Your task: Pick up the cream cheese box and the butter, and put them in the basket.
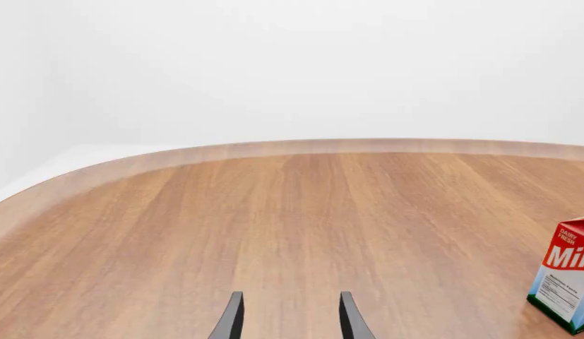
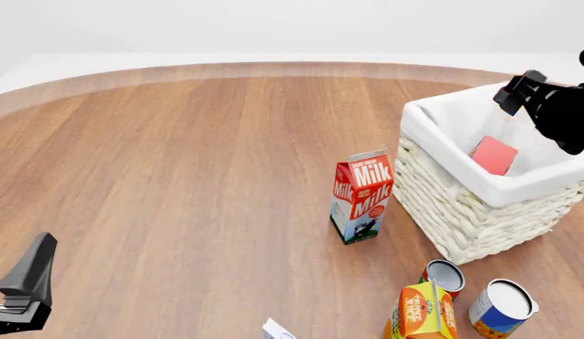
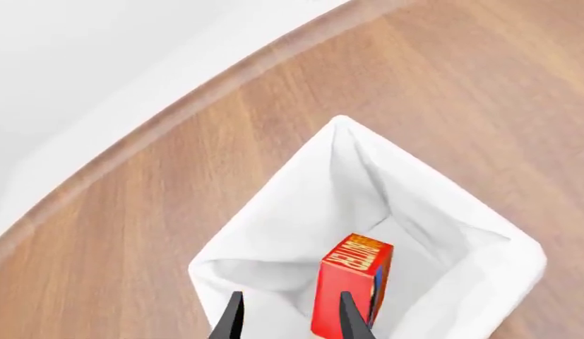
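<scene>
Wooden table (image 2: 179, 176) with "Milk" carton (image 2: 361, 195), butter (image 2: 493, 155) in basket (image 2: 480, 212), both grippers' fingers apart, empty.

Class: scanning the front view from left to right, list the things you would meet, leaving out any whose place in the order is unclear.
left gripper → cream cheese box → milk carton → orange juice carton → blue-labelled can

Butter (image 2: 493, 155) in basket (image 2: 433, 113) (milk carton (image 2: 361, 195) just left)
</scene>
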Available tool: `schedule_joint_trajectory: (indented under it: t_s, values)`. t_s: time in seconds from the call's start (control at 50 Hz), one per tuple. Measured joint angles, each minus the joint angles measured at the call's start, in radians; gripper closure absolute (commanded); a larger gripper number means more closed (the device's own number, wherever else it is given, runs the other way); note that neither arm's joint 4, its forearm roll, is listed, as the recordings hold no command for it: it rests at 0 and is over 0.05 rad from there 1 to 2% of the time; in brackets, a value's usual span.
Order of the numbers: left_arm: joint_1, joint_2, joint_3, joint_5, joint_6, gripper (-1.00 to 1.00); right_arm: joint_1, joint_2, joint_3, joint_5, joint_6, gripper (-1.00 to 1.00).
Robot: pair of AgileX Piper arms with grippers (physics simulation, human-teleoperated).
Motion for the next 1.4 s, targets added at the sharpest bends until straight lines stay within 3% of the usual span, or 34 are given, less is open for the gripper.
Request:
schedule_joint_trajectory:
  t_s: [0.34, 0.84, 1.12, 1.4]
  values:
    - [0.0, 0.0, 0.0, 0.0, 0.0, -1.0, 0.052, -0.063, -0.013, 0.04, -0.011, -1.0]
    - [0.0, 0.0, 0.0, 0.0, 0.0, -1.0, 0.424, -0.276, -0.116, 0.311, -0.135, -1.0]
    - [0.0, 0.0, 0.0, 0.0, 0.0, -1.0, 0.609, -0.258, -0.118, 0.331, -0.21, -1.0]
    - [0.0, 0.0, 0.0, 0.0, 0.0, -1.0, 0.759, -0.201, -0.098, 0.302, -0.251, -1.0]
